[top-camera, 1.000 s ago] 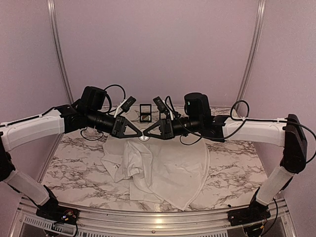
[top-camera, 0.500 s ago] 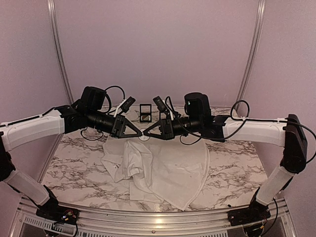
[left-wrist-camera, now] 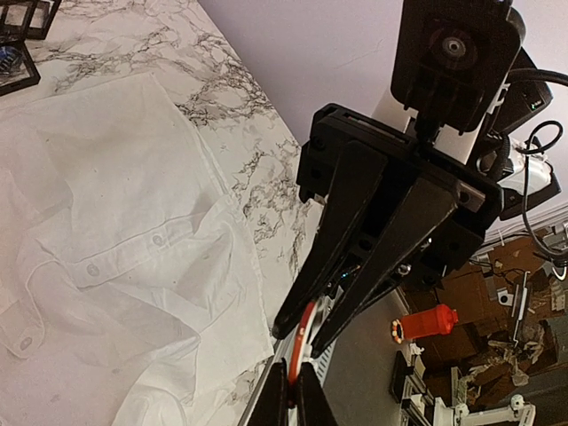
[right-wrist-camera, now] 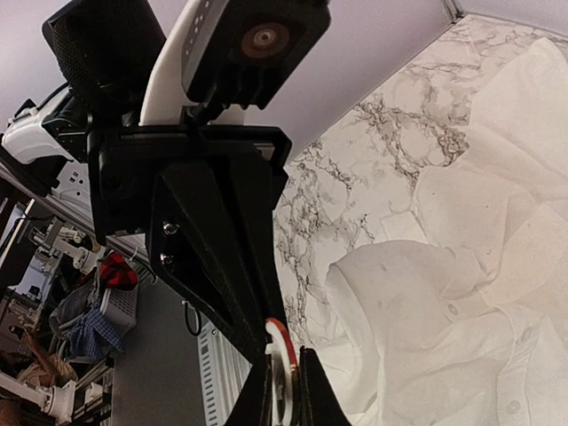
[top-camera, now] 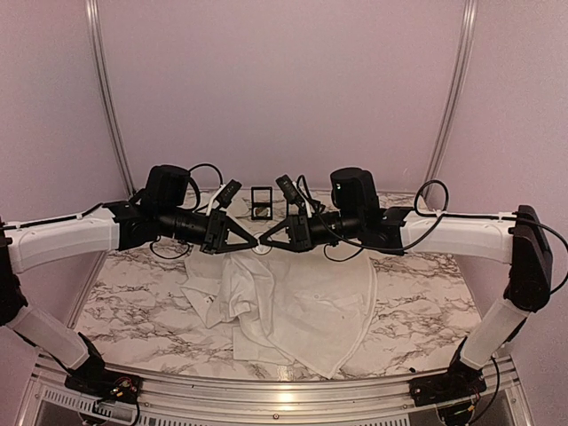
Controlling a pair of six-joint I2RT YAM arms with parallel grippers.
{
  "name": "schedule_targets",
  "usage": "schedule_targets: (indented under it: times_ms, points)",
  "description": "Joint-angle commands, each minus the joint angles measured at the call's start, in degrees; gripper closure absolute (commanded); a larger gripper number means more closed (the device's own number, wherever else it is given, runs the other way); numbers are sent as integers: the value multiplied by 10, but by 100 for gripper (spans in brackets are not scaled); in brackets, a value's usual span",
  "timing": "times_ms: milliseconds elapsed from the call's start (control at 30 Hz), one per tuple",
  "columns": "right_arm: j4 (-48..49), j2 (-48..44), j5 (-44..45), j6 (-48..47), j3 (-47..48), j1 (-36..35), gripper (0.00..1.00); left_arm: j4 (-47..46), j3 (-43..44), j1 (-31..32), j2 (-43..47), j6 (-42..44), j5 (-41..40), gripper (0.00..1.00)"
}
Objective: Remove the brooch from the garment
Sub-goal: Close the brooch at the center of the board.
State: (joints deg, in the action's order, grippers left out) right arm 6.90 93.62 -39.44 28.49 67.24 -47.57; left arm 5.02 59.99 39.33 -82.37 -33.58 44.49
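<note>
The white button-up shirt [top-camera: 293,306] lies crumpled and mostly flat on the marble bench [top-camera: 133,302], and serves as the landmark here. From the shirt's left, the left arm reaches in over the bench. Its tool [top-camera: 252,240] hangs above the shirt's far edge, near the collar end. Its fingers [left-wrist-camera: 277,401] are pressed together on the rim of the brooch [right-wrist-camera: 280,346]. The brooch is a small round disc, white with a red-orange edge. It is held in the air above the shirt's far edge, between the two tools, which meet tip to tip. In both wrist views the cloth lies on the bench below the disc, apart from it, with its button placket and small white buttons showing. The right tool [top-camera: 264,240] comes in from the shirt's right at the same height. Its fingers also pinch the disc's rim, from the opposite side. Beyond the shirt's far edge, behind the two tools, a small black box [top-camera: 260,202] stands on the bench.
</note>
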Motion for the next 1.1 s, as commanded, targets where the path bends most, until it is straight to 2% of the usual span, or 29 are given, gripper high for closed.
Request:
schedule_targets:
  times_ms: [0, 733, 1067]
  points:
    - [-8, 0, 23, -6, 12, -12, 92, -86, -6, 13, 9, -42, -5, 100]
    - [-3, 15, 41, -5, 27, -29, 92, -159, -25, 24, 12, -105, -42, 100]
    - [-27, 19, 58, -26, 37, -37, 92, -160, -23, 19, 15, -122, -56, 100]
